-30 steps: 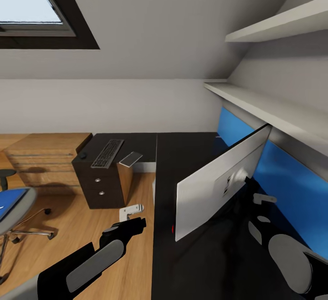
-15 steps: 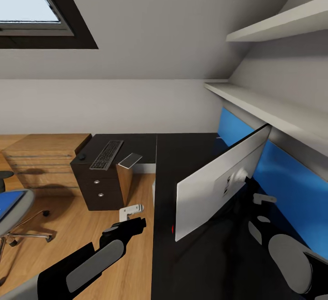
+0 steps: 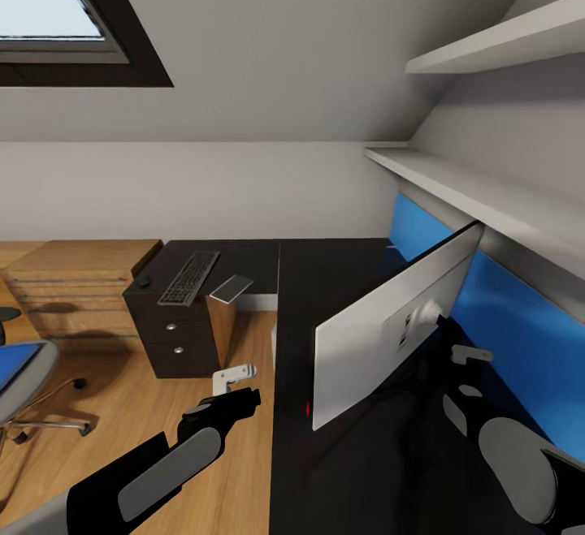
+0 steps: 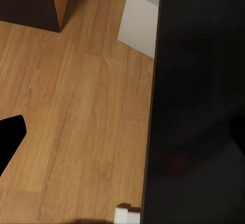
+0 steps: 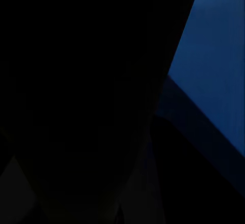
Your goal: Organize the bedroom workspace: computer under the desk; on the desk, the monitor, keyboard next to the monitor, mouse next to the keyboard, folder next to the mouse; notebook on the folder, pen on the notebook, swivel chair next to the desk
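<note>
The monitor [image 3: 382, 332] is held by its stand in my right gripper, over the desk [image 3: 325, 275], turned backwards, its stand beside the blue panel [image 3: 504, 324]. It seems heavy, rigid, top-heavy; hold its stand. Whether the left gripper is closed, I cannot tell.

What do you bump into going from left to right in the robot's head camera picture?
Swivel chair with the blue folder → wooden cabinet → mouse → keyboard → grey notebook → monitor → blue back panel.
</note>
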`<state>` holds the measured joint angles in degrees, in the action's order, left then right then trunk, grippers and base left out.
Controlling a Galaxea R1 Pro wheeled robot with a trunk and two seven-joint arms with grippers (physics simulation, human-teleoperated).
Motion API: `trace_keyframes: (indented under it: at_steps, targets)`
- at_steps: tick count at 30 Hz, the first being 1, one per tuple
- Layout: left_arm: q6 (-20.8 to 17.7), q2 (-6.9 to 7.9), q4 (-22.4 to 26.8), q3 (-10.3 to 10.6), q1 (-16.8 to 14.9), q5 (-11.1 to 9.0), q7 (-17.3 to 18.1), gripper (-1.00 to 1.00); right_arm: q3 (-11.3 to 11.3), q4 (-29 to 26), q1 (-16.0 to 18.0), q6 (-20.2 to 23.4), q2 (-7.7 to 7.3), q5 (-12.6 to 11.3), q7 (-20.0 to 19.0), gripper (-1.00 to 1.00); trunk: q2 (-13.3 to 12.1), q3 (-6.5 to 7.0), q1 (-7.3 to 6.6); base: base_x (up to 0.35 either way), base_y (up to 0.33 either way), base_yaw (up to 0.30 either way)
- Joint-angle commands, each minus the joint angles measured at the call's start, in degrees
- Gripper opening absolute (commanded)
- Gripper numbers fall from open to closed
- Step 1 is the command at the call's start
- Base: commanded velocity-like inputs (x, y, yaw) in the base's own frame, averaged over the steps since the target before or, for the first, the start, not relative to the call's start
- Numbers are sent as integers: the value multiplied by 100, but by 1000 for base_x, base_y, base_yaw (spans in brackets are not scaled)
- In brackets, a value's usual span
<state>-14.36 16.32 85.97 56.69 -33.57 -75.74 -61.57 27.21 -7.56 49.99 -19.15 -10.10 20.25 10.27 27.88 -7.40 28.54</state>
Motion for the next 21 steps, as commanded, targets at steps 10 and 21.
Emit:
trace_keyframes:
  at_steps: [10,21]
  targets:
    - [-40,3,7,8,-9,-7,-30,100,48,3,11,-27,0,58,16,-100,13,-11,4,48,0,0]
    - [-40,3,7,8,-9,-11,-30,100,48,5,11,-27,0,65,13,-100,13,-11,4,66,0,0]
